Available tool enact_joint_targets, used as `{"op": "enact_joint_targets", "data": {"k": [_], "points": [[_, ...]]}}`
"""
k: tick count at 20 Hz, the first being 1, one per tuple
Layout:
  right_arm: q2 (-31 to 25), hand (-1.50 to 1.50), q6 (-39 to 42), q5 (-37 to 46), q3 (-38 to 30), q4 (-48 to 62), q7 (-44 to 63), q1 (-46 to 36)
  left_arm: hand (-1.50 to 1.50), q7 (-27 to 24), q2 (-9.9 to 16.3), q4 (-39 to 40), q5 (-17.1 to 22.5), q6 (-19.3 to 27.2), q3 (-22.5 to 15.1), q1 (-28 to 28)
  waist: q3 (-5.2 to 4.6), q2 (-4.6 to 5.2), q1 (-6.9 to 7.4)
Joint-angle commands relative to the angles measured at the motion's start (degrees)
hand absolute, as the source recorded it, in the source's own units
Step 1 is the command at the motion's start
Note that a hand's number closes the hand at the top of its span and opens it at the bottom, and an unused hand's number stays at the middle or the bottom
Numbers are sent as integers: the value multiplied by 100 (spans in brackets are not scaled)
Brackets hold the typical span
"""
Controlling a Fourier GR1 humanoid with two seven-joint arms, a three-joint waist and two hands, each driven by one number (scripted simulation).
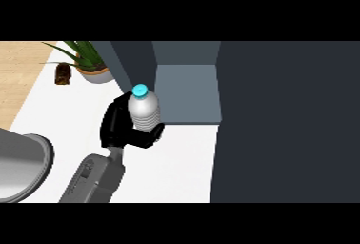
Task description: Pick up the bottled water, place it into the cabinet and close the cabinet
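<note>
The bottled water (pixel 143 110), clear with a cyan cap, stands upright in my left hand (pixel 116 126). The black fingers curl round its left side and the thumb crosses its lower front. The hand holds the bottle above the white counter (pixel 179 162), just left of the cabinet's open inside (pixel 188 93), a pale grey-blue recess. At the right, the cabinet's dark door (pixel 288 124) is swung open and fills that side of the view. My right hand does not show; a large grey round object sits at the lower left.
A potted green plant (pixel 90 64) and a small brown object (pixel 63 74) stand at the back left of the counter. A dark cabinet wall (pixel 134 62) rises just behind the bottle. Wooden floor shows at the far left.
</note>
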Motion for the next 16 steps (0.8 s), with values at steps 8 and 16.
{"op": "enact_joint_targets", "data": {"k": [8,16], "points": [[8,-150,84,-69,32,178,36,-229,150,321,-207,639,-963,1174,-269,-1740,33,73,-363],[130,-150,47,17,166,371,43,-441,150,505,-17,679,-1337,1726,-357,-1825,37,109,-493]]}}
